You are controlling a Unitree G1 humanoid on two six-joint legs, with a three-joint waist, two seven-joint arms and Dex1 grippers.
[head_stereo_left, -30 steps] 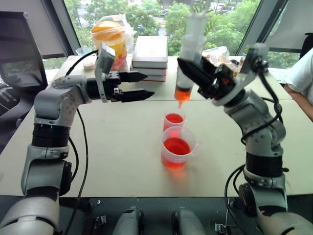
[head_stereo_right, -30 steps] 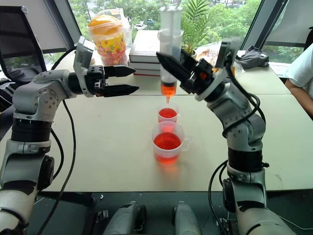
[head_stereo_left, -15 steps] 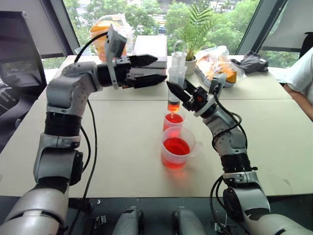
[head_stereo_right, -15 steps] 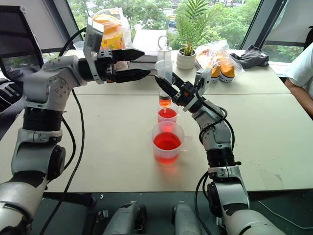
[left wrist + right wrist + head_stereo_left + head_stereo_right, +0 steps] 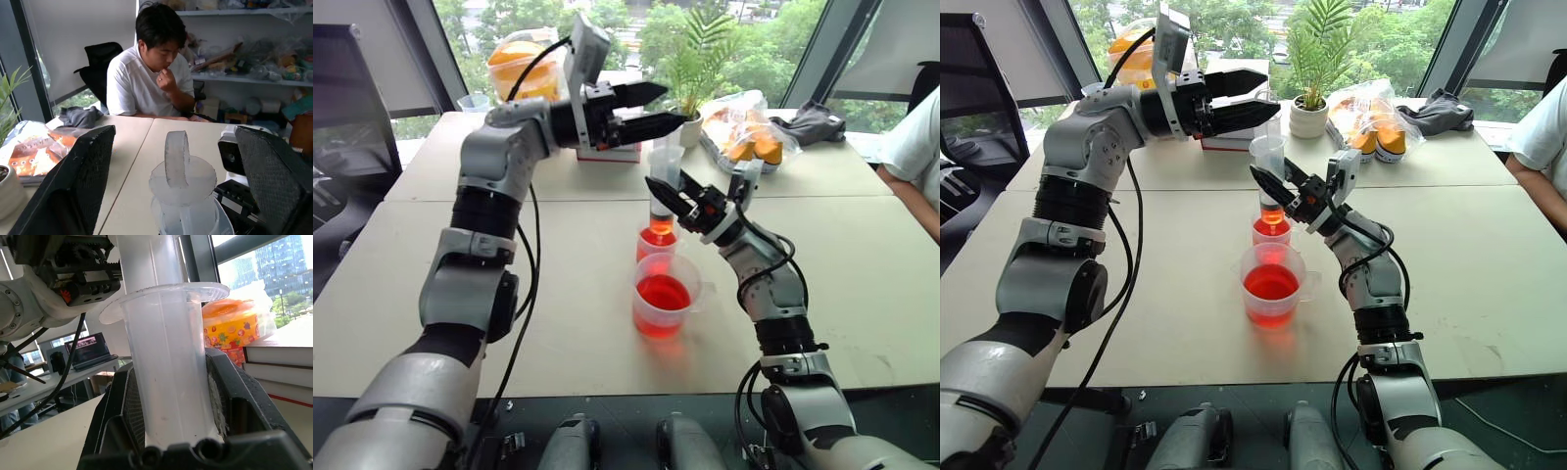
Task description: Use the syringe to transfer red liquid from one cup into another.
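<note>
1. Syringe (image 5: pixel 663 186): we see it upright, tip over the small cup (image 5: pixel 657 242).
2. Right gripper (image 5: pixel 677 204): clamped on the barrel.
3. Left gripper (image 5: pixel 658 110): fingers apart, flanking the plunger top (image 5: pixel 177 157).
4. Red liquid (image 5: pixel 664 293): fills the near cup (image 5: pixel 665 314).

1. The right pincer (image 5: pixel 674 199) clamps the clear syringe (image 5: pixel 664 186) upright, its tip in the small cup (image 5: pixel 656 241) of red liquid (image 5: pixel 656 237)
2. The left pincer (image 5: pixel 668 108) hovers parted above the plunger top
3. A larger cup (image 5: pixel 664 296) of red liquid stands just before the small one on the bench (image 5: pixel 558 294)
</note>
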